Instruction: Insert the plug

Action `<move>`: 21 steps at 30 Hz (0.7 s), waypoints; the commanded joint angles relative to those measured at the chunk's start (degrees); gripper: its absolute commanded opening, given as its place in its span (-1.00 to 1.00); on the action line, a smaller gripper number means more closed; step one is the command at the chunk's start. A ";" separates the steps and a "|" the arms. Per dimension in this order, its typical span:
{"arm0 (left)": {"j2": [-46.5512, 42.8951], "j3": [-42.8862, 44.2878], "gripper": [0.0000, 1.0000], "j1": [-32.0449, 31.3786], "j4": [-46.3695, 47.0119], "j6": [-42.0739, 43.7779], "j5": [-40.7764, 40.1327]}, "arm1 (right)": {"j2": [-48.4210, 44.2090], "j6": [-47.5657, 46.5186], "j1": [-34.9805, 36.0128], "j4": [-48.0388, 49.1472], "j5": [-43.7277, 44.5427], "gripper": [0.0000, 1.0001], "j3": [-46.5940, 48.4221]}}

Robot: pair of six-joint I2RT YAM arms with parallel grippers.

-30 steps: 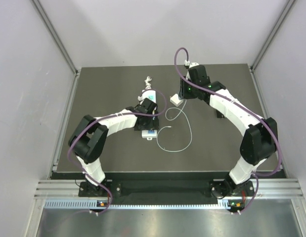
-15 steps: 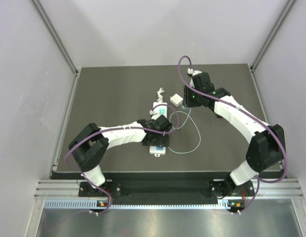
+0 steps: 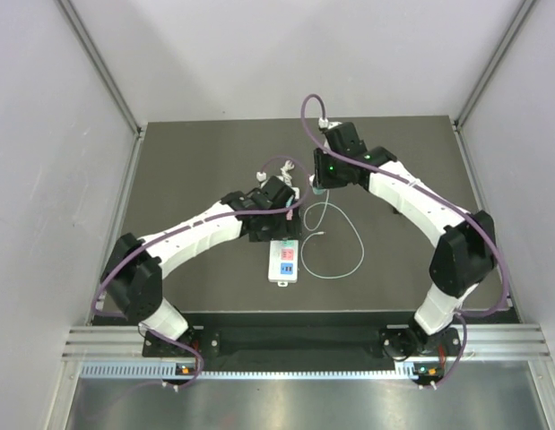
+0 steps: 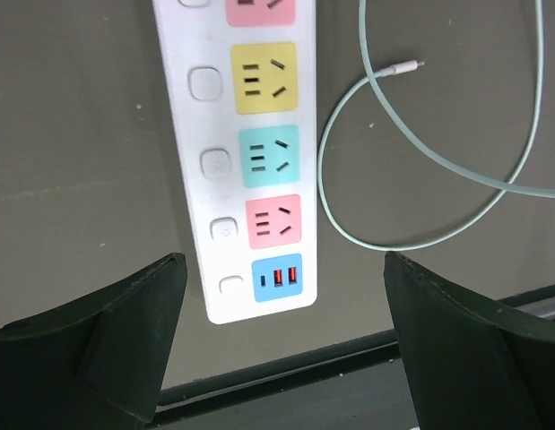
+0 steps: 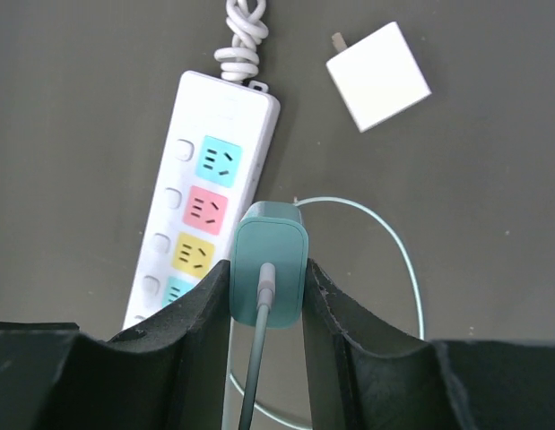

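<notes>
The right gripper (image 5: 269, 300) is clamped on the plug (image 5: 270, 262), its 2 fingers (image 5: 198, 315) pressing the teal body's left and right sides, with the thin cable (image 5: 413, 285) leaving the plug toward 6 o'clock and looping away on the dark table (image 3: 187, 161). In the right wrist view the plug overlaps the right edge of the power strip (image 5: 203, 215) beside the pink and yellow sockets; its prongs are hidden, and it sits in no socket. A white square block (image 5: 378, 76) lies on the table at 1 o'clock from the plug, apart from the strip. In the top view the plug (image 3: 318, 189) sits at about 1 o'clock from the strip's exposed near end (image 3: 284, 261). The left gripper (image 4: 281, 269) is spread wide and holds nothing; its fingers (image 4: 125, 336) flank the strip's end with the blue panel and 2 red ports. The cable's loose connector (image 4: 407, 66) lies at 2 o'clock from that panel.
</notes>
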 commanded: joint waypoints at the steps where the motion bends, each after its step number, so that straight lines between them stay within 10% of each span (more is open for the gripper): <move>1: -4.53 -3.17 0.90 4.37 0.35 2.51 4.91 | 3.91 3.68 1.69 -1.32 1.80 -1.00 6.28; 8: -11.92 -13.37 0.86 23.70 3.96 9.87 15.48 | 12.36 8.26 5.56 -6.24 6.28 -1.00 15.86; 21: -17.37 -15.83 0.86 29.78 4.48 12.96 5.88 | 23.61 11.78 8.11 -11.00 6.11 -1.00 26.86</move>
